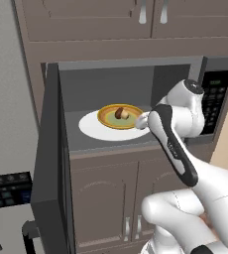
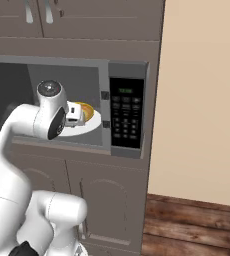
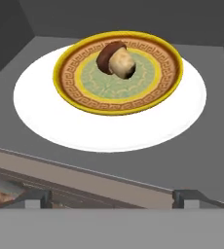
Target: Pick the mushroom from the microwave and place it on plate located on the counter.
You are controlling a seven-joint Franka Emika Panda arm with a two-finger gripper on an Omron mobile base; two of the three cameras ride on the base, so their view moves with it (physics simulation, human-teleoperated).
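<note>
Mushroom (image 3: 117, 61): lying on its side on the yellow-rimmed dish (image 3: 170, 80) - dark cap, pale stem.
Dish: towards the back of the white turntable disc (image 3: 46, 116) inside the microwave (image 1: 216, 101).
Door (image 1: 50, 163): swung wide open.
Gripper (image 3: 112, 198): at the oven mouth, fingers spread wide - nothing held, short of the mushroom.

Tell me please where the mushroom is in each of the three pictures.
Left base view: the mushroom lies near the centre, on the yellow-rimmed dish.
Right base view: I cannot make it out; the arm covers most of the dish.
Hand view: upper centre, on the dish.
Shared landmark: the white turntable disc.
</note>
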